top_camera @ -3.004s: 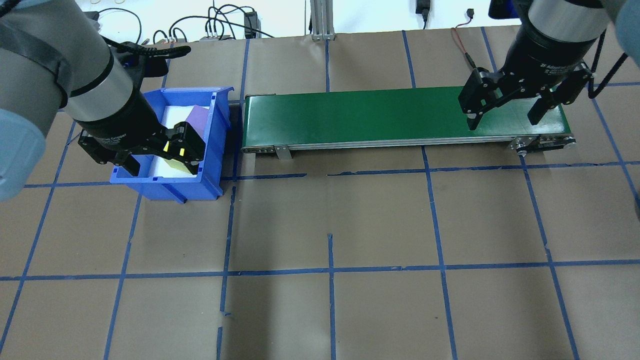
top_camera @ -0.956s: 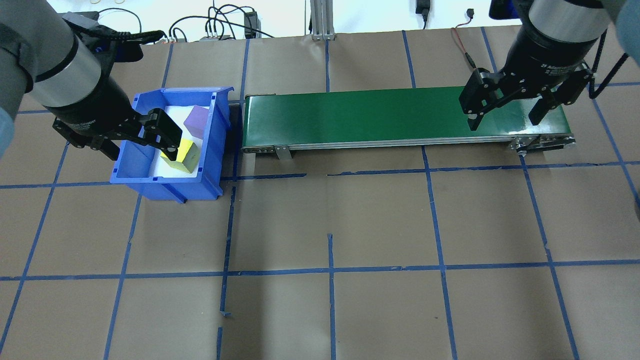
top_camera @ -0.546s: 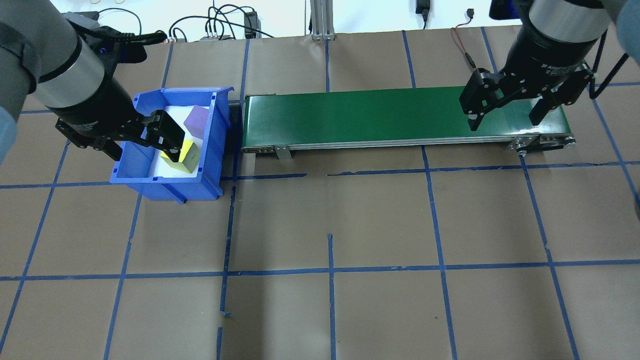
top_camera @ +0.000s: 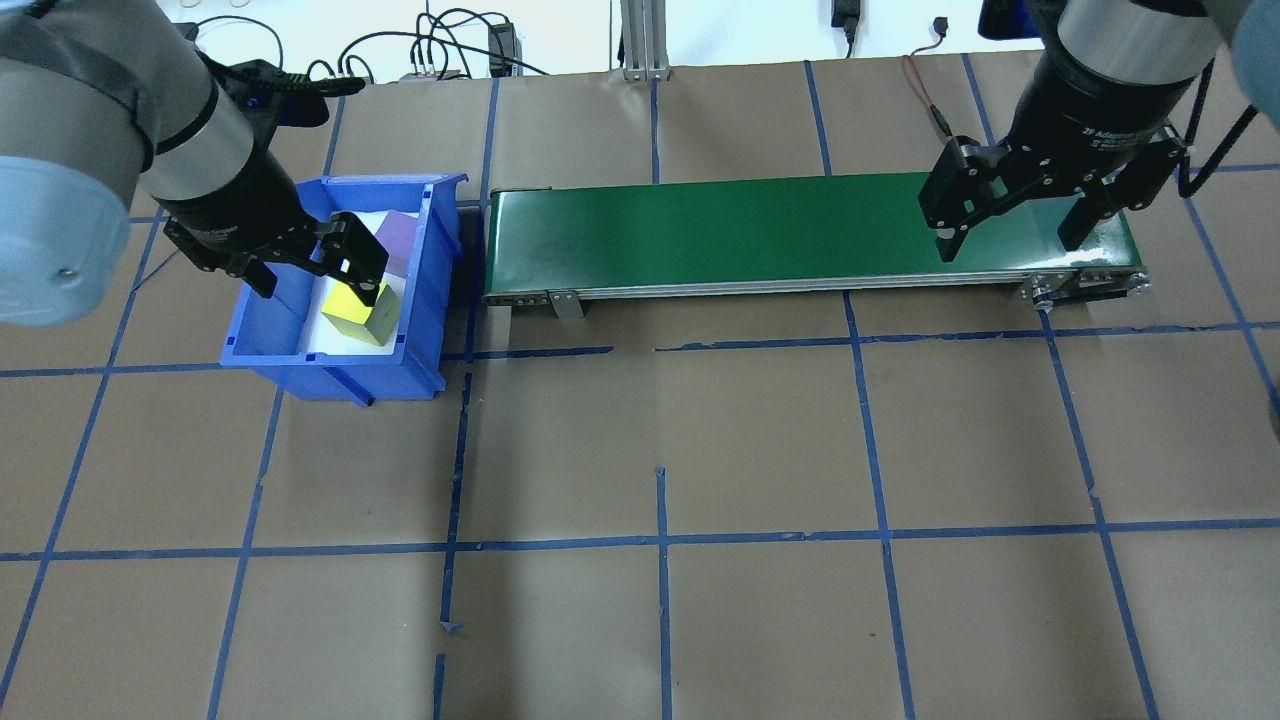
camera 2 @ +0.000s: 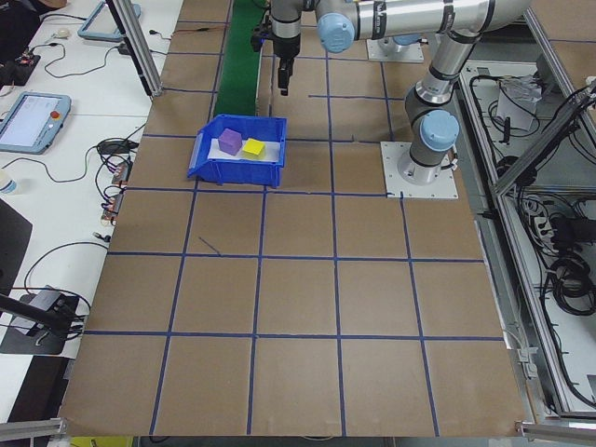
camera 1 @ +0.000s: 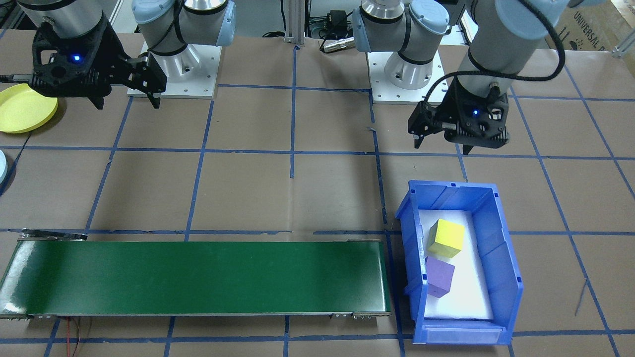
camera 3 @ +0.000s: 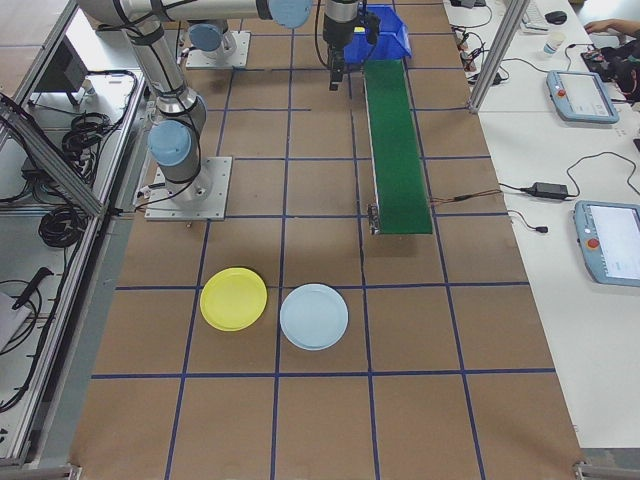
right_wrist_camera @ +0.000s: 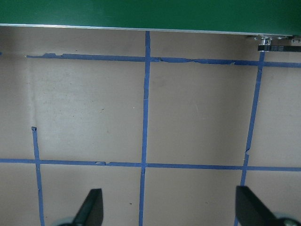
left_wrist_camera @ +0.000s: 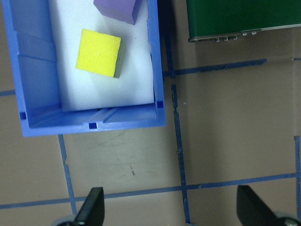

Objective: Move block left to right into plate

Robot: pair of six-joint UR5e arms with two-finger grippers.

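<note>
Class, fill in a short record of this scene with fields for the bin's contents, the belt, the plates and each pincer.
bin: blue, holds yellow block and purple block
conveyor belt: green, nothing on it
plates: yellow plate and pale blue plate, side by side on the table
left pincer: open, empty, raised above the table beside the bin
right pincer: open, empty, above the table beside the belt

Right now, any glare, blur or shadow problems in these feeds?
Overhead exterior: glare patch on the conveyor belt by the right gripper. Front-facing: sheen at the belt's end. Left wrist: fingers blurred at the frame bottom, yellow block sharp. Side views: blocks tiny.
</note>
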